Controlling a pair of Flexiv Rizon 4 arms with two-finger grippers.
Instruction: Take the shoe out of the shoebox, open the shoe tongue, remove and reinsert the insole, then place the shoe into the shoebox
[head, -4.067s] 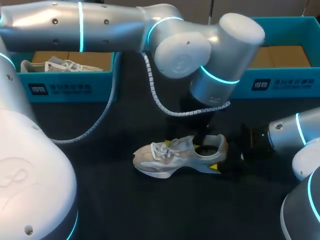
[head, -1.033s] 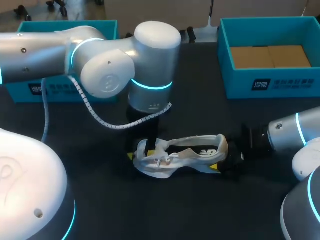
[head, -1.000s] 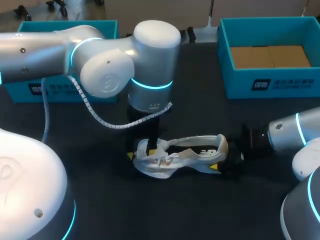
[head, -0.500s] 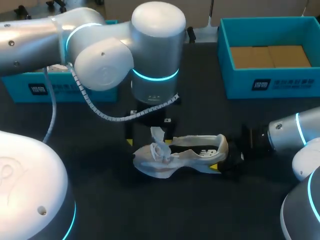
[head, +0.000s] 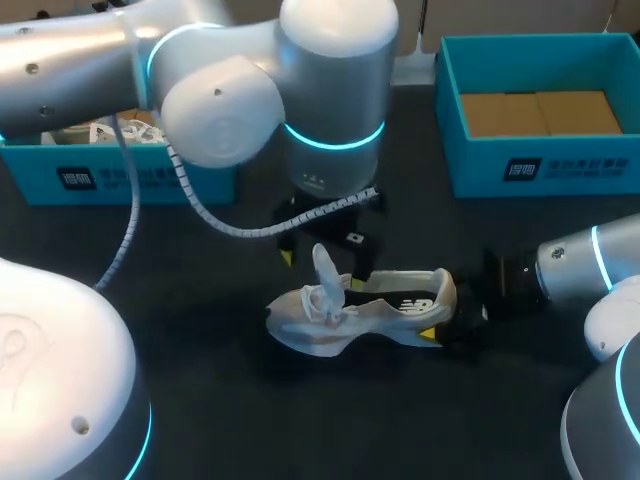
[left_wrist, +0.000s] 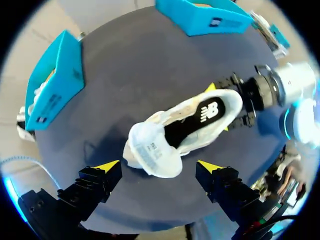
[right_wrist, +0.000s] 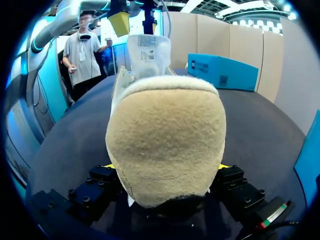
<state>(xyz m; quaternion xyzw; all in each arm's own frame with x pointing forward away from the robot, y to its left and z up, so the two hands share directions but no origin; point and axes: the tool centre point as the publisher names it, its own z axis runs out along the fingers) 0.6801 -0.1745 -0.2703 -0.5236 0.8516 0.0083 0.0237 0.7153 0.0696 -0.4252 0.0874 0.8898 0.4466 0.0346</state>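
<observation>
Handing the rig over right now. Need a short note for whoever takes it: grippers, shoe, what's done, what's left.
Left gripper: open, above the raised tongue, not gripping it.
Right gripper: shut on the shoe at the heel. The shoe lies on the table.
Done: shoe out, tongue up.
Left: pull the insole out and put it back in, then set the shoe in the empty box.

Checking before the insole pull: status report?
Left gripper open, above the shoe. Right gripper shut on shoe at heel. Tongue raised, insole inside. Nothing blocking the opening.
</observation>
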